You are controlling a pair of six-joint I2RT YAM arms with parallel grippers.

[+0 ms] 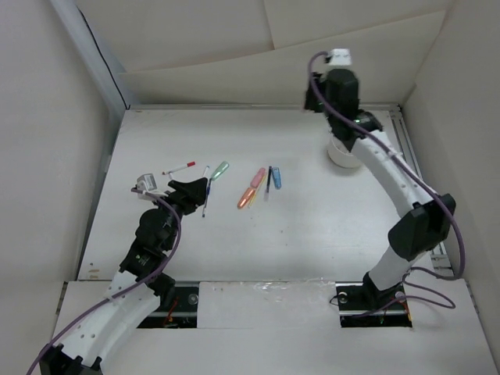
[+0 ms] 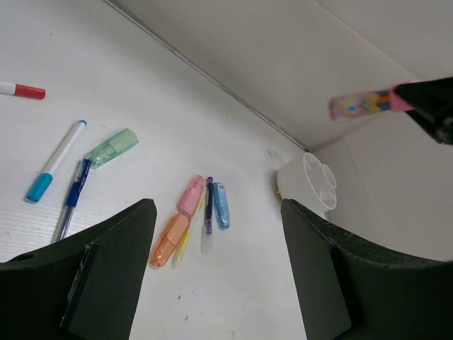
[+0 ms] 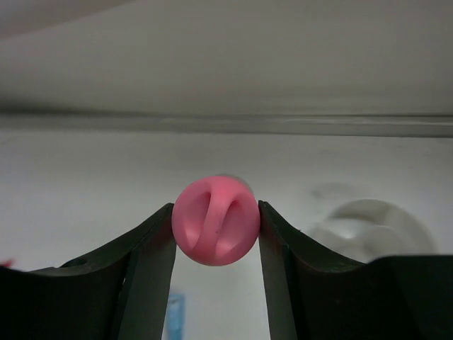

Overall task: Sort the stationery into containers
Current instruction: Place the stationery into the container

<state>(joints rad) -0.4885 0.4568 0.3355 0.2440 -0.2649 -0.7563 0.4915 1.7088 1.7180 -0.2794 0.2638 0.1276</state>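
My right gripper is shut on the stubby pink-capped item, held in the air near the back wall; the left wrist view shows that item's patterned body jutting from the gripper. The white divided cup stands below it and also shows in the left wrist view. My left gripper is open and empty above the table. Ahead of it lie a pink marker, an orange marker, a blue marker and a thin dark pen.
At the left lie a green marker, a white pen with a blue cap, a blue pen and a white pen with a red tip. White walls enclose the table on the left, back and right.
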